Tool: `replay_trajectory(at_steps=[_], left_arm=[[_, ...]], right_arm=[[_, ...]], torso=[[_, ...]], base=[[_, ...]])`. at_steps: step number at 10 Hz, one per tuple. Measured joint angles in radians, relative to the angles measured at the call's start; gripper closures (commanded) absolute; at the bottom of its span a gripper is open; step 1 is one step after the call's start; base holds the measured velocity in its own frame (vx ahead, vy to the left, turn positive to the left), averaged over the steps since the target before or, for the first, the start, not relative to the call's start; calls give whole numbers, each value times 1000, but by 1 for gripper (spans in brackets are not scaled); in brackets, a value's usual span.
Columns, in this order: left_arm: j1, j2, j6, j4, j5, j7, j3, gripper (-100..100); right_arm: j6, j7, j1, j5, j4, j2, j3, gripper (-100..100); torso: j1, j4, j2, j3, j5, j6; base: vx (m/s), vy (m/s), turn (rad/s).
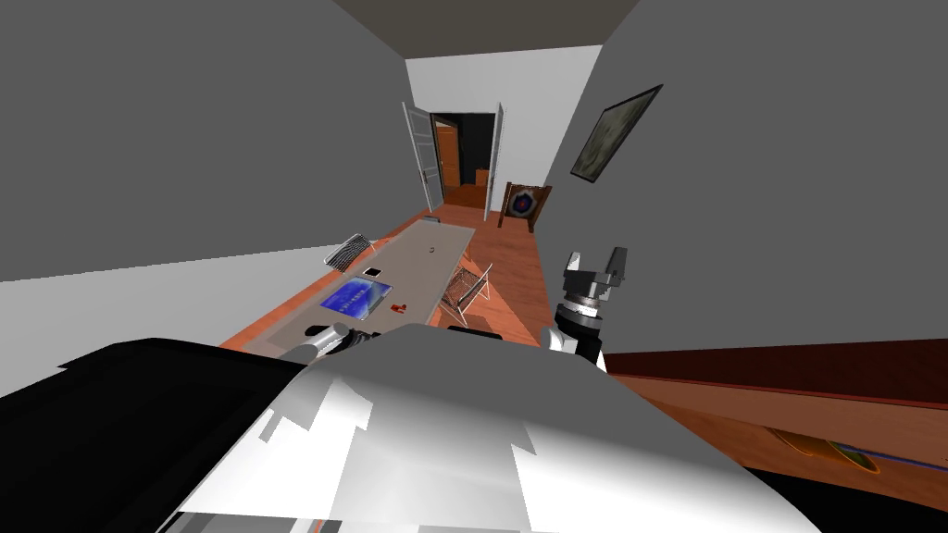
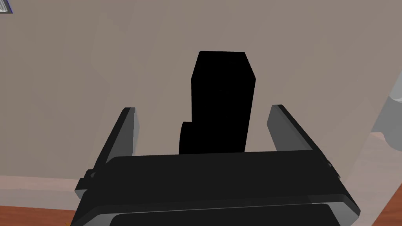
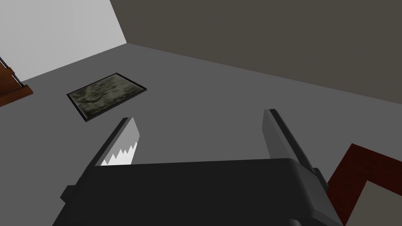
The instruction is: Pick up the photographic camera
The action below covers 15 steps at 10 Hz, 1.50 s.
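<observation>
The photographic camera (image 2: 222, 102) is a plain black box with a round lens bulge at its side. It rests on the beige-grey table (image 2: 78, 78). My left gripper (image 2: 203, 108) is open and straddles the camera, with one finger on each side and a gap to both; its body hides the camera's near end. In the head view my left forearm (image 1: 324, 340) reaches over the near end of the long table (image 1: 435, 254). My right gripper (image 1: 597, 262) is raised to the right of the table, open and holding nothing.
On the table lie a flat blue-screened device (image 1: 354, 296), a small red item (image 1: 400, 307) and a small white-framed item (image 1: 373, 272). Wire chairs (image 1: 466, 285) stand on both sides. Beyond is an open doorway (image 1: 463, 157). A wooden surface (image 1: 787, 407) lies at my right.
</observation>
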Motion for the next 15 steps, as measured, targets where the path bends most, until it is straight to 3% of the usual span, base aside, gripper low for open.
replay_trajectory(at_steps=[1,4,5,9,10,11,14,15], left_arm=[[0,0,0,0,0,0,0,-100],[-13,-60,-30,24,-54,-3,14,-100],[-13,-62,-32,23,-57,-2,14,100],[-13,-63,-31,23,-56,-3,13,100],[-13,-63,-31,23,-56,-3,14,0],[-13,-63,-31,23,-56,-3,14,100],[-7,-14,-9,11,-10,-4,2,100],[-7,-13,-7,11,-8,-4,2,0]], right_arm=[[0,0,0,0,0,0,0,0],[0,0,0,0,0,0,0,0],[0,0,0,0,0,0,0,0],[0,0,0,0,0,0,0,0],[0,0,0,0,0,0,0,0],[0,0,0,0,0,0,0,0],[0,0,0,0,0,0,0,0],[0,0,0,0,0,0,0,0]], torso=[[-1,0,0,0,0,0],[2,0,-1,0,1,0],[0,0,0,0,0,0],[0,0,0,0,0,0],[0,0,0,0,0,0],[-1,0,0,0,-1,0],[-5,0,0,0,-2,0],[-3,0,0,0,-2,0]], base=[[16,36,29],[8,54,-4],[0,0,0],[0,0,0],[0,0,0],[1,-30,6],[-8,-53,-5],[-1,-6,2]])
